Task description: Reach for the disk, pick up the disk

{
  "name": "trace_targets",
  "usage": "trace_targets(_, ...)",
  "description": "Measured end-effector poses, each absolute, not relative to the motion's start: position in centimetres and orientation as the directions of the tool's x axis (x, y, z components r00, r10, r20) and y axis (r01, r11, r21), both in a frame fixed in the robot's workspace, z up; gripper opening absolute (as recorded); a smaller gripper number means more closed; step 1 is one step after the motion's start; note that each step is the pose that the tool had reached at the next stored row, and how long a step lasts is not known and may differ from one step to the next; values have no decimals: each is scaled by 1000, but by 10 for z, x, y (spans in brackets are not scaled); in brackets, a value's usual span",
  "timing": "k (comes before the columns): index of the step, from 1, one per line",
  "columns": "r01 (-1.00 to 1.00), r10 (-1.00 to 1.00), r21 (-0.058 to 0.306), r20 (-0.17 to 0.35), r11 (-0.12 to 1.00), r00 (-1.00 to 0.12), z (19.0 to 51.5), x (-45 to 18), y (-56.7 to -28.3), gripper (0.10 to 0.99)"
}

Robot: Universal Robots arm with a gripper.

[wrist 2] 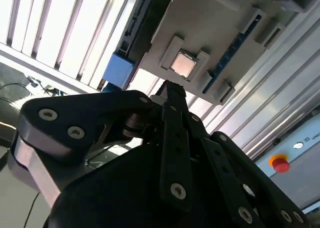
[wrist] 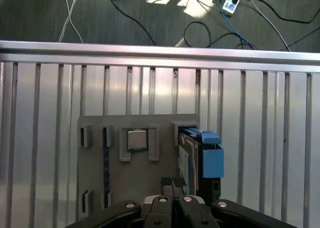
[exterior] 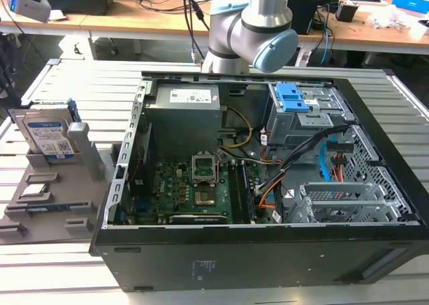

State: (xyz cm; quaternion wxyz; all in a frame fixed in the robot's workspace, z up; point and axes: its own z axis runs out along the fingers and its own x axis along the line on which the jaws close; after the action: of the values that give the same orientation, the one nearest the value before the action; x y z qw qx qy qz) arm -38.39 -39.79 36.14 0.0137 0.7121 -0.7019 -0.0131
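Plainly my gripper (wrist: 172,182) was closed on nothing, its two fingers pressed flat together, and it hung over the grey holder (wrist: 135,173) without touching anything. The disk (wrist: 189,160) stood on edge in a slot of that holder, its blue frame (wrist: 213,163) facing outward. A small square chip (wrist: 136,139) sat in a pocket just beside it. In the exterior view the disk (exterior: 48,136) rose at the far end of the holder (exterior: 87,184), on the exterior view's left, beside the open computer case (exterior: 268,251) on the slatted table (exterior: 375,278). My arm (exterior: 251,30) reached in from the far side. I judged the risks to lie mostly in how the disk stood. It was tall and thin in its slot, so a closed or barely parted gripper coming down on its top edge could have tipped it or dragged the light holder across the slats. A grip taken on the plastic frame alone might have flexed and slipped. An approach off to the chip's side could have knocked the chip from its pocket.
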Motion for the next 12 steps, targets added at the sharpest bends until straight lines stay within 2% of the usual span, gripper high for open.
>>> trace_targets(12,-977,-978,38,1,210,-210,361,-384,-398,106)
